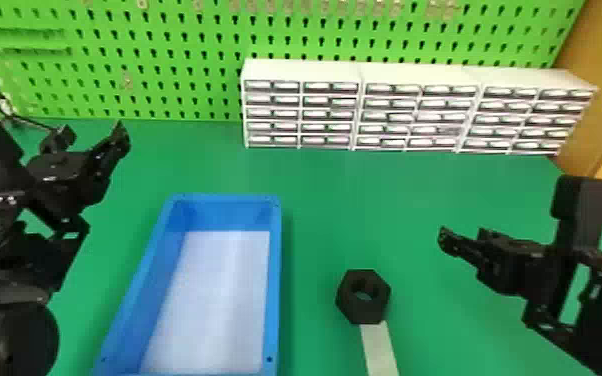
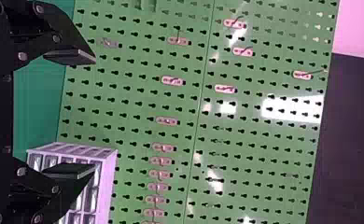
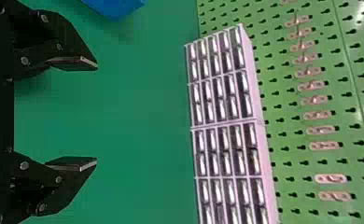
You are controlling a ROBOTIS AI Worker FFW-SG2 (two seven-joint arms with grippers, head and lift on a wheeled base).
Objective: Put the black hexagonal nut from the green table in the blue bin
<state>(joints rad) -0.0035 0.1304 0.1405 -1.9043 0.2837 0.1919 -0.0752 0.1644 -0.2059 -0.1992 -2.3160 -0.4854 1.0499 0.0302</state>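
While the head view shows the nut (image 1: 364, 311), wrist views show the left end effector (image 1: 93, 132) and right end effector (image 1: 463, 235) released.

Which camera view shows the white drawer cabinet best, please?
The head view, because the whole cabinet is inside it. The right wrist view shows much, cut by the edge; the left wrist view shows one end, partly behind the left tool.

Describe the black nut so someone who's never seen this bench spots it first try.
On the green table, find the big blue bin, then look just to the robot's right of it. The nut is there, at the far end of a flat pale strip. Unlike the bin and strip, it's a chunky black hexagon with a round hole.
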